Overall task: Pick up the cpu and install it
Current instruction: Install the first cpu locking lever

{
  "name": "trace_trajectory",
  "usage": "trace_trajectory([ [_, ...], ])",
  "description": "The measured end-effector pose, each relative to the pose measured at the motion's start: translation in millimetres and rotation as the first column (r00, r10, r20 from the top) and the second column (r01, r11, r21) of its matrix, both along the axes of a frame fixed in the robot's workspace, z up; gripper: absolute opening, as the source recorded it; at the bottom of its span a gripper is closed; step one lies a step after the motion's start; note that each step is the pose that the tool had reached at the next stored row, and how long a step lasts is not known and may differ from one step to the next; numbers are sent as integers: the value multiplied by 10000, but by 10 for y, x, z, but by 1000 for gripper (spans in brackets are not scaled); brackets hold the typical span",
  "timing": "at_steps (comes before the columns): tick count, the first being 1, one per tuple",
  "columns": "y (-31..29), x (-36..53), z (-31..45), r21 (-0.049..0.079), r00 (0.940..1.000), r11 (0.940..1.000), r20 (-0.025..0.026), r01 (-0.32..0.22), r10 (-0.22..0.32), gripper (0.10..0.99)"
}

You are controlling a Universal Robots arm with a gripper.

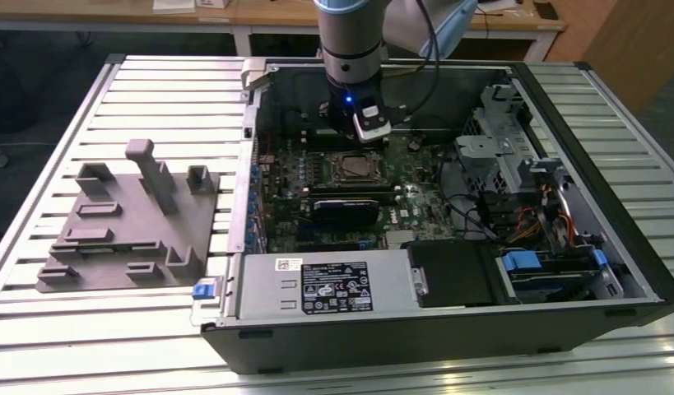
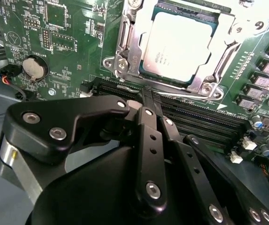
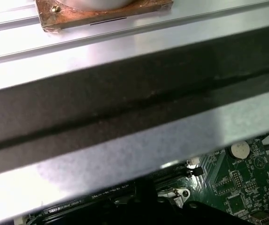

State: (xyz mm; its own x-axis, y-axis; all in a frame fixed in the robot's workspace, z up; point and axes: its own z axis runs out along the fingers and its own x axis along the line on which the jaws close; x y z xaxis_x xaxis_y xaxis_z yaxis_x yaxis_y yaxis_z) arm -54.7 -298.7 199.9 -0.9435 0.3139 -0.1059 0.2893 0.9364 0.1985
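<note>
The cpu already sits in its socket, so the install looks done, and the claw hovers close by, pinched together and empty.

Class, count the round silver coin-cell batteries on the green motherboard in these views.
1. The coin-cell battery sits on the motherboard, apart from the cpu, seen in both wrist views. Others may be hidden behind the gripper.
</note>
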Motion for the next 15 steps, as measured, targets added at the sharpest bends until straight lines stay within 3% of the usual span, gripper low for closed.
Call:
trace_trajectory([
  [5, -2, 0, -3, 0, 10000, 10000, 4, 0, 0, 106],
  [15, -10, 0, -38, -1, 9999, 10000, 117, 0, 0, 106],
])
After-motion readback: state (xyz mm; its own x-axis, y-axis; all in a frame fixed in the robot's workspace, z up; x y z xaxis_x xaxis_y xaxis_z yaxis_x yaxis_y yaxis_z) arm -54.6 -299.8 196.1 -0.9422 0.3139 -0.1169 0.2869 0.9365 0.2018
